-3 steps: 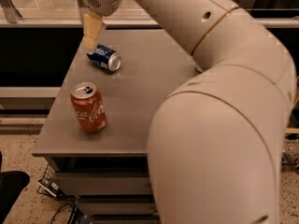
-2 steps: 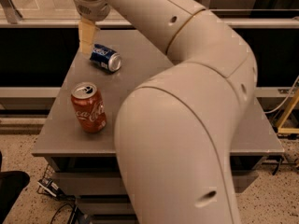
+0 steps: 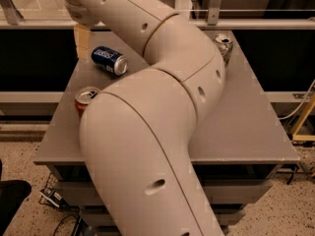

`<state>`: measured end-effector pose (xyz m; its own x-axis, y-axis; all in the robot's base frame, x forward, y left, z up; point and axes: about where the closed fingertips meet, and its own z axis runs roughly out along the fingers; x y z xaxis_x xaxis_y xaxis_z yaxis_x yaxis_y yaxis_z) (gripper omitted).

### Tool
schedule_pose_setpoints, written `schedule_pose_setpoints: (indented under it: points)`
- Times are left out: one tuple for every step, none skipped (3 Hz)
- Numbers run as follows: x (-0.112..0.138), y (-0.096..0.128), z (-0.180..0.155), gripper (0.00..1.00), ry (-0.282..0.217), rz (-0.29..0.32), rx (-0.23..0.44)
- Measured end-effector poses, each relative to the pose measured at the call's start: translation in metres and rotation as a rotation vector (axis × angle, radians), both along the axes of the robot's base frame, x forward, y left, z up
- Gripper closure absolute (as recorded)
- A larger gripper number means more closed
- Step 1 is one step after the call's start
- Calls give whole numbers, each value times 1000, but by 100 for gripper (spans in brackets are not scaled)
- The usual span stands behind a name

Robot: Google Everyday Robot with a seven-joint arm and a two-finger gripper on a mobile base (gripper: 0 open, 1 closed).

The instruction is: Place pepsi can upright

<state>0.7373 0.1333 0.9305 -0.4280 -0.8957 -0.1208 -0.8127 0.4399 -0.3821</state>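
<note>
The pepsi can (image 3: 109, 60) is dark blue with white lettering and silver ends. It lies on its side at the back left of the grey table (image 3: 246, 132), with one silver end toward the front right. My gripper (image 3: 82, 41) hangs just left of the can, close beside its far end, near the table's back left corner. It holds nothing that I can see. My large white arm (image 3: 162, 107) crosses the middle of the view and hides much of the tabletop.
A red Coca-Cola can (image 3: 85, 99) stands upright at the front left, half hidden behind my arm. Another upright can (image 3: 224, 46) shows at the back right, partly behind the arm. A railing (image 3: 246, 23) runs behind the table.
My arm has swung across the view and now hides part of the red can. The gripper has shifted a little left of the pepsi can. The cans have not moved.
</note>
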Motion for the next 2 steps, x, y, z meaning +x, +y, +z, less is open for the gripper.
schedule_pose_setpoints:
  points:
    - [8, 3, -11, 0, 25, -53, -1]
    - [16, 1, -23, 0, 44, -112, 14]
